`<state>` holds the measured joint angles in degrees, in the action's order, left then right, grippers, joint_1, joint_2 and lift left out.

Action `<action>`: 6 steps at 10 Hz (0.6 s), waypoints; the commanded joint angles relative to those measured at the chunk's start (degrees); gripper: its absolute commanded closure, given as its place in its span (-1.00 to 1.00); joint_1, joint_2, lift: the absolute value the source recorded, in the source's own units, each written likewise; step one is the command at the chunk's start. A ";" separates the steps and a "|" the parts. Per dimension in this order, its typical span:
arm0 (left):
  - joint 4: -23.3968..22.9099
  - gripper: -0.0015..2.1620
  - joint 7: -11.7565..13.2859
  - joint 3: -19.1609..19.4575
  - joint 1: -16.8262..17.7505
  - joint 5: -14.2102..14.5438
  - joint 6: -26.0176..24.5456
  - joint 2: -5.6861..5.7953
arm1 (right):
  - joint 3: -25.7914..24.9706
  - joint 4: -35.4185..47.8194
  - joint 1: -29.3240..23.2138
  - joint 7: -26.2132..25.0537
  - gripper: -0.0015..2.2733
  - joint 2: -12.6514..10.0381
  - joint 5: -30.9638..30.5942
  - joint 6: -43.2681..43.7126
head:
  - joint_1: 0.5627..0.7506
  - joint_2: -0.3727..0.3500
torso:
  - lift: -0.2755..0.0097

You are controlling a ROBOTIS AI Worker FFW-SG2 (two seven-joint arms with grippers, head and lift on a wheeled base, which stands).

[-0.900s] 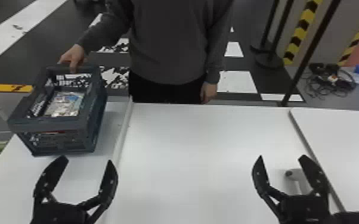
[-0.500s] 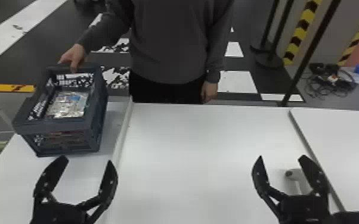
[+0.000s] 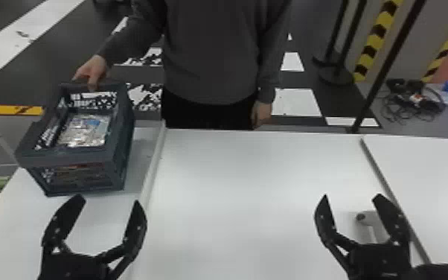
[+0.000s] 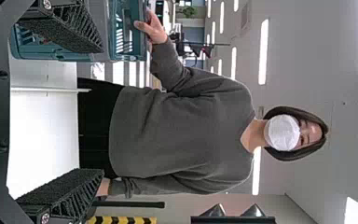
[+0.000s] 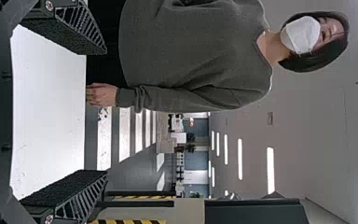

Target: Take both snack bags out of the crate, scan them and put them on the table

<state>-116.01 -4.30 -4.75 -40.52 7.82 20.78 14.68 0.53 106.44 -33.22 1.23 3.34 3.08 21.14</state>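
A dark blue-grey, rectangular plastic crate with openwork sides (image 3: pixel 63 161) stands on the smooth white surface (image 3: pixel 253 178), at the left, beside a raised pale strip (image 3: pixel 153 164). A silvery, crinkled foil snack bag with a blue patch (image 3: pixel 83 130) lies inside it; reddish material shows through the crate's near side, too unclear to identify. A person's bare hand (image 3: pixel 93 70) grips the far rim, and the other hand (image 3: pixel 262 113) hangs at the surface's far edge. The black two-fingered left gripper (image 3: pixel 108 201) is just nearer than the crate, its jaws wide apart. The matching right gripper (image 3: pixel 352 199) is over the surface at the right, jaws also spread.
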 commanded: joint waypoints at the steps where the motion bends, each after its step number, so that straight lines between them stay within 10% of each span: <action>1: -0.09 -0.92 0.00 0.09 0.00 0.00 0.00 0.00 | 0.00 -0.01 0.00 0.00 -0.93 0.00 0.00 -0.01 | 0.41 -0.01 | 0.28; 6: -0.71 -0.92 0.26 0.35 -0.18 0.00 0.00 0.00 | 0.09 -0.01 0.00 0.00 -0.93 0.00 0.00 -0.36 | 0.41 0.00 | 0.28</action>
<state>-116.48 -4.07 -4.56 -40.61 7.82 20.78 14.68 0.61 106.43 -33.22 1.23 3.34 3.08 20.95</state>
